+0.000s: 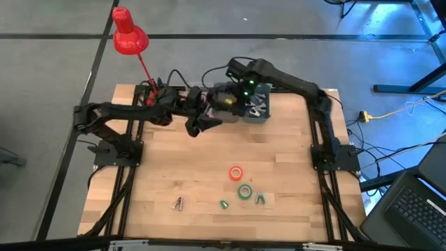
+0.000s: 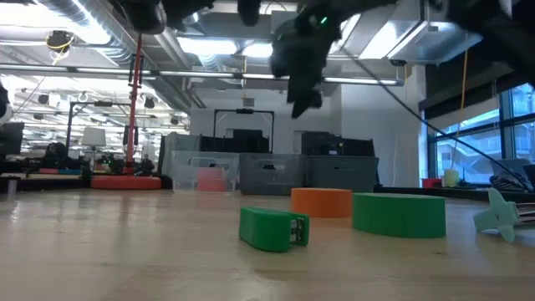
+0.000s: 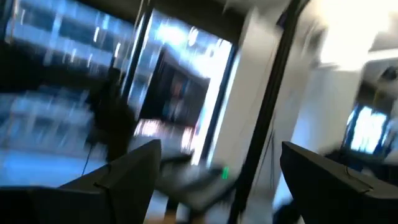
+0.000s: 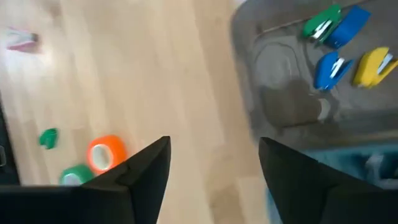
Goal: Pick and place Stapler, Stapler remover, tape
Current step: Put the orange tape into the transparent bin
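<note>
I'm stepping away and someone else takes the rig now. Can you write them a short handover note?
Left end effector: open, empty, raised over the table's back.
Right end effector: open, empty, beside the grey bin.
Done: small staplers, green, blue and yellow, lie in the bin.
Left on the table's front: orange tape, green tape, one green stapler, one pink remover, one grey-green remover.

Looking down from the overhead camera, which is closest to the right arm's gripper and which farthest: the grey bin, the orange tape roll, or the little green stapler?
Measured from the right gripper, at the table's far edge:
1. Grey bin: right beside it, at the far edge.
2. Orange tape roll: well down the table toward the near side.
3. Green stapler: farthest, close to the near edge, just beyond the green tape roll.
</note>
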